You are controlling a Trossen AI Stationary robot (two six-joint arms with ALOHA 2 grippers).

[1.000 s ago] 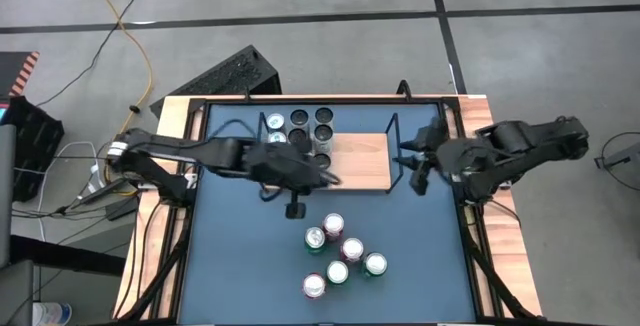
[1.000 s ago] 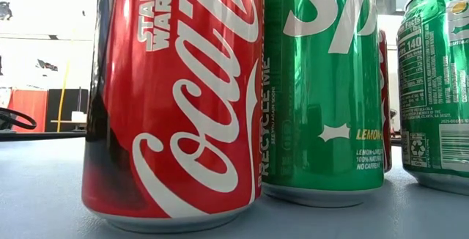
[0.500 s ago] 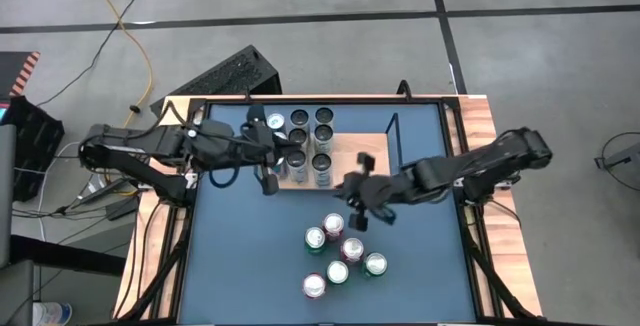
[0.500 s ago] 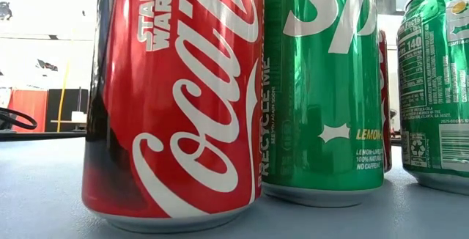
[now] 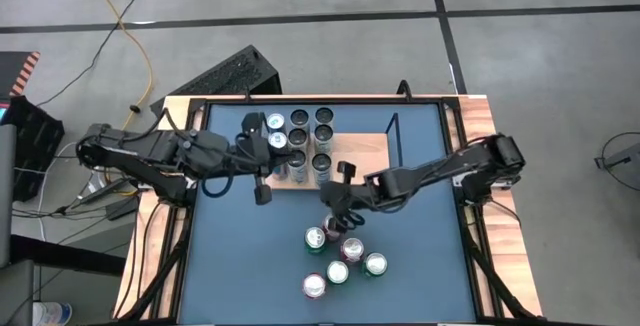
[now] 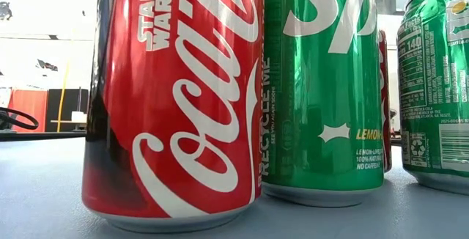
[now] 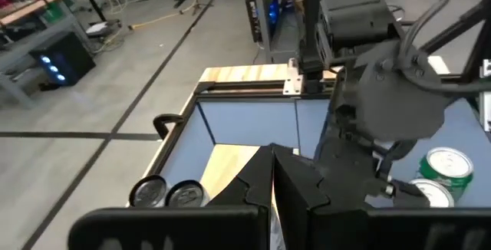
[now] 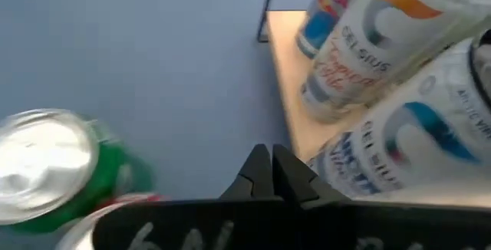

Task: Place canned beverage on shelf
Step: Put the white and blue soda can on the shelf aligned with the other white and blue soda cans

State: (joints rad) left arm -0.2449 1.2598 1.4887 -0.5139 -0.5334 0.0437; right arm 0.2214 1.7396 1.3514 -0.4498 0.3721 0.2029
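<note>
Surface: blue tabletop (image 5: 240, 266) in wood-edged frame, grey floor w/ cables around
R gripper (image 5: 341, 194): fingers pressed together, empty; over tabletop just past shelf's front edge, above cluster of loose cans (image 5: 340, 251)
L gripper (image 5: 262, 173): fully closed, nothing held; at shelf's left end beside stocked cans
Shelf (image 5: 365, 156): light-wood board, black wire rails, far-centre of table; tall cans (image 5: 310, 141) fill left half, right half bare
Low view: red cola can (image 6: 172, 96), green soda can (image 6: 322, 85) upright on tabletop
</note>
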